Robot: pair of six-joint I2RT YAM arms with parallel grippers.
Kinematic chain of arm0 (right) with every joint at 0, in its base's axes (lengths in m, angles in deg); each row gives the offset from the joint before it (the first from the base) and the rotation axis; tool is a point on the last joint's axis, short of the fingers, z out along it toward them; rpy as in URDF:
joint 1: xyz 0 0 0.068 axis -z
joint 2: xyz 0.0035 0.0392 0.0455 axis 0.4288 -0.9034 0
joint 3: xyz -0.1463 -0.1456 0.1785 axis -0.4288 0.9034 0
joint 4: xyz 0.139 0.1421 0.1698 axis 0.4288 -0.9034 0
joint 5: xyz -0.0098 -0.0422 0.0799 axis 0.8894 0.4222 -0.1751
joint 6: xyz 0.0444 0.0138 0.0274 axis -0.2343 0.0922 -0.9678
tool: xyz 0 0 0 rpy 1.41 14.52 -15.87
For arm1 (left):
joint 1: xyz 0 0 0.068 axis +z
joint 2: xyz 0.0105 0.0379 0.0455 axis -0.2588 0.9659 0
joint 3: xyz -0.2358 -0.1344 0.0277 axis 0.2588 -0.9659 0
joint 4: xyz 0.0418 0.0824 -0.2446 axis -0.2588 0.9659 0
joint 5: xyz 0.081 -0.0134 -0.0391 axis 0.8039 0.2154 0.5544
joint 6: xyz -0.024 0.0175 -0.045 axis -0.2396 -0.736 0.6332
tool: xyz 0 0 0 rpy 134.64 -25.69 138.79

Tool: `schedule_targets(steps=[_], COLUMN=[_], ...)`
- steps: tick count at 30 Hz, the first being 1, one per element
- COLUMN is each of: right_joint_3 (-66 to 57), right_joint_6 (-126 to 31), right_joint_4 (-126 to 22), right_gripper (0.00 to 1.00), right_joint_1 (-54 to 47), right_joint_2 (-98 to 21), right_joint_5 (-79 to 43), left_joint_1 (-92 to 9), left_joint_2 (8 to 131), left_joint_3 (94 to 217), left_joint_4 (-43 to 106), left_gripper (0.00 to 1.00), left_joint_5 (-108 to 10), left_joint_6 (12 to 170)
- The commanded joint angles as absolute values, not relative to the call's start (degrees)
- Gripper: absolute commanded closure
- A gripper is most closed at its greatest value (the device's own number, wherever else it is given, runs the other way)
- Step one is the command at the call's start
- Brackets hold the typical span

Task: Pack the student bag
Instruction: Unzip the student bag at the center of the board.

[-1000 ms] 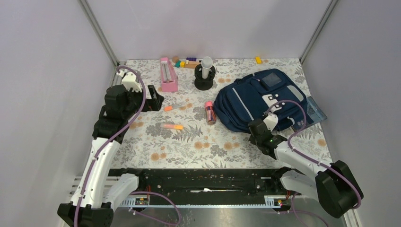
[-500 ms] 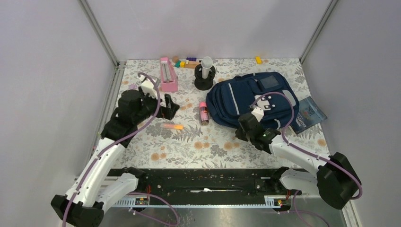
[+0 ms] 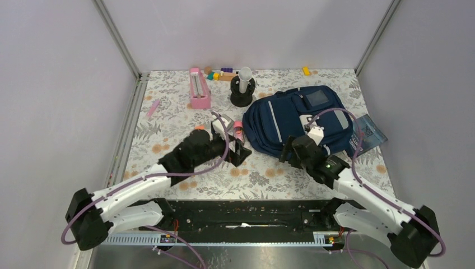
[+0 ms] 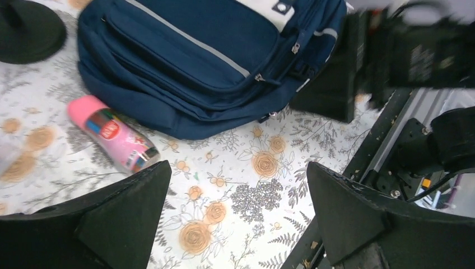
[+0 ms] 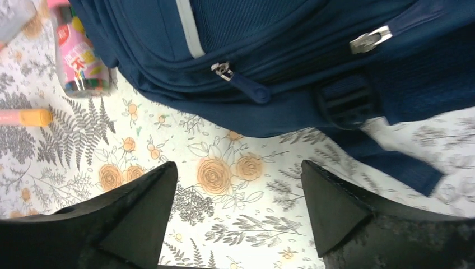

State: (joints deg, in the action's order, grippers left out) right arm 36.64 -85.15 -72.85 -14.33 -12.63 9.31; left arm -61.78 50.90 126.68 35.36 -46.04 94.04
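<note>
The student bag [image 3: 297,119] is a navy backpack lying flat at the right middle of the table, its zips closed. It fills the top of the left wrist view [image 4: 196,50] and of the right wrist view [image 5: 291,50]. My right gripper [image 3: 285,150] [image 5: 238,165] stands open just in front of the bag's near edge, with only tablecloth between its fingers. My left gripper [image 3: 240,152] [image 4: 238,168] is open too, high over the cloth to the left of the bag, beside a pink bottle [image 3: 239,130] [image 4: 115,134] that lies against the bag.
A pink box [image 3: 199,88], coloured blocks [image 3: 221,74] and a black stand with a white cylinder [image 3: 242,89] sit at the back. A booklet [image 3: 367,131] lies right of the bag. An orange marker [image 5: 22,116] lies near the bottle. The black front rail [image 3: 246,208] runs along the near edge.
The left arm swung from the far left to the middle beside the bag. The bag and pink bottle shifted left, then my right gripper opened at the bag's near edge.
</note>
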Motion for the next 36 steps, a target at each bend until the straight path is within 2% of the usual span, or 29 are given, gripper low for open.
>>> schedule_targets(steps=[1,3,8,16,25,30,36], right_joint_3=[32.5,33.4,37.2,46.5,48.5,49.9,47.7], right_joint_6=[-82.6,-83.4,-87.0,-95.3,-97.1,-97.1,-93.4], right_joint_4=[-82.1,-81.6,-78.0,-72.0,-63.2,-57.9,-54.7], right_gripper=[0.07,0.03,0.03,0.00,0.12,0.35,0.88], right_joint_1=[-12.7,-8.7,2.0,11.2,11.8,11.9,11.9], right_joint_2=[-6.1,-4.8,-4.4,2.1,-5.6,-9.9,-12.5], right_joint_5=[18.5,15.9,13.5,11.1,11.8,13.7,10.7], left_joint_1=[-67.1,-69.9,-77.6,-82.1,-82.1,-82.1,-81.8], left_joint_2=[55.1,58.7,70.9,86.6,89.6,89.9,88.5], left_joint_3=[119.8,118.4,119.0,124.5,123.5,122.4,121.0], left_joint_4=[12.6,6.8,-5.4,-13.9,-16.0,-16.8,-15.4], left_gripper=[0.01,0.01,0.01,0.01,0.01,0.01,0.01], left_joint_5=[-38.4,-35.5,-25.7,-23.9,-24.3,-24.5,-21.8], left_joint_6=[96.9,96.9,96.8,101.3,102.9,104.1,106.8])
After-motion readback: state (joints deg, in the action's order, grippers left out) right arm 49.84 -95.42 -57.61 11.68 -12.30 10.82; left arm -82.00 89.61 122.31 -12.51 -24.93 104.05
